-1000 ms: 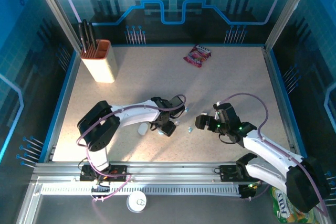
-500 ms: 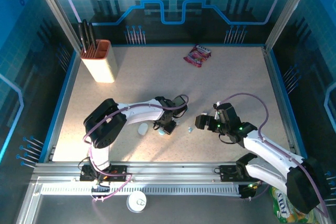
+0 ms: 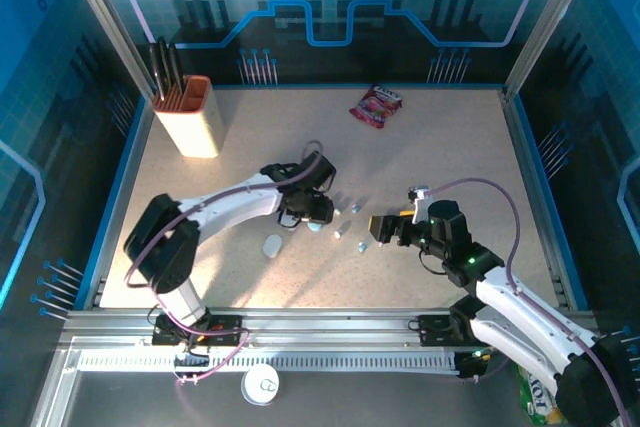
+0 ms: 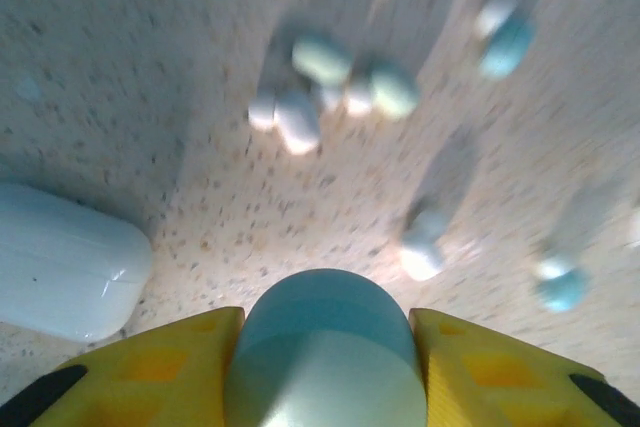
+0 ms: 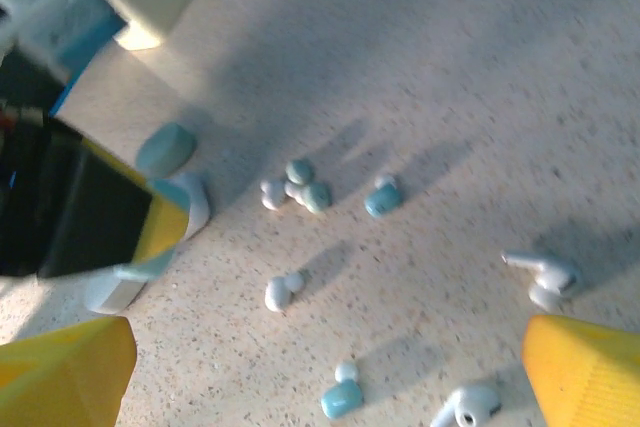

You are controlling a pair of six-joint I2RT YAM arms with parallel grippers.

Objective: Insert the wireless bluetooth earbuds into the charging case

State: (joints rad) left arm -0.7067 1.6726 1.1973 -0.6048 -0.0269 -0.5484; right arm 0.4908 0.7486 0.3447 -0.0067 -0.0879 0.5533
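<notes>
Left claw (image 3: 312, 215): clamped on light-blue case (image 4: 325, 347), likely steadying it for loading. Right claw (image 3: 384, 231): spread wide above earbuds (image 5: 298, 191) scattered mid worktop (image 3: 450, 147), poised for picking.

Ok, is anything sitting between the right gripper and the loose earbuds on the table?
Nothing visible does. The right gripper hangs open over the tabletop, with the earbuds scattered loose ahead of it. The left gripper, closed on a light-blue case, sits off to the side of them.

R hand (image 5: 325, 347) spread wide above scattered earbuds (image 5: 300, 191).
</notes>
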